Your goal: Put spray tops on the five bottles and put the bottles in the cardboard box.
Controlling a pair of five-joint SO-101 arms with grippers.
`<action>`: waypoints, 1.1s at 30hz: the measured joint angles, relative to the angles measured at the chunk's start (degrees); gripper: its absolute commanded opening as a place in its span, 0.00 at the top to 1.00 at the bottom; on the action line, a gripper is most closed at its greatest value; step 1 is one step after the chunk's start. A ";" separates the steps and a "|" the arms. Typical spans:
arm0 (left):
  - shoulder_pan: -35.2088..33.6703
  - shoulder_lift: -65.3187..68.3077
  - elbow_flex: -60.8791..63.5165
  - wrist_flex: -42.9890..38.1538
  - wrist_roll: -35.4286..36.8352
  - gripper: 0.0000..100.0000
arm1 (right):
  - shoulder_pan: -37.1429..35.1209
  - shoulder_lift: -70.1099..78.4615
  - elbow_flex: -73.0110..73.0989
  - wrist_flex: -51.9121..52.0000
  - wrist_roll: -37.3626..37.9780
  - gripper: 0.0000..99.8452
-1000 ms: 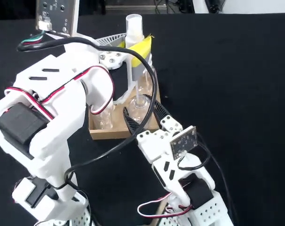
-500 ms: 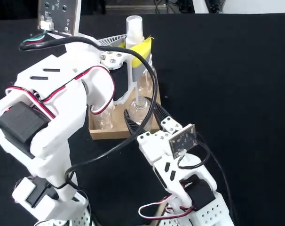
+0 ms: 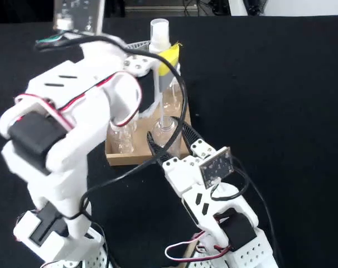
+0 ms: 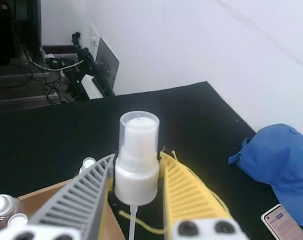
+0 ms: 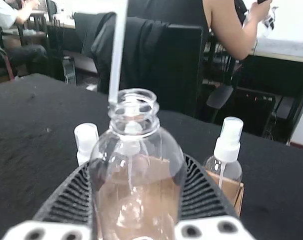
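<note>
Over box (image 3: pixel 133 158), left gripper (image 4: pixel 136 166) clamping spray top (image 4: pixel 138 145), right gripper (image 5: pixel 137 169) seemingly gripping bottle (image 5: pixel 135 145)

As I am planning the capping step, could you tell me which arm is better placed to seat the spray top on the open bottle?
Left. Its pincer holds the spray top, whose tube reaches the neck of the bottle. The right pincer grips that bottle.
</note>
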 measured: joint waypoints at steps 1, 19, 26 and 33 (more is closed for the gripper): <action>0.00 0.00 1.41 -0.79 0.00 0.97 | 0.00 0.00 0.00 0.18 0.00 0.97; 0.44 0.09 2.46 -2.55 0.09 0.97 | 0.00 0.00 0.00 0.53 0.00 0.97; 0.44 0.09 2.37 -2.55 0.09 0.97 | 0.00 0.00 0.00 0.44 -0.09 0.97; 0.44 0.09 2.37 0.35 0.09 0.97 | 0.00 0.00 -1.41 0.44 -0.09 0.97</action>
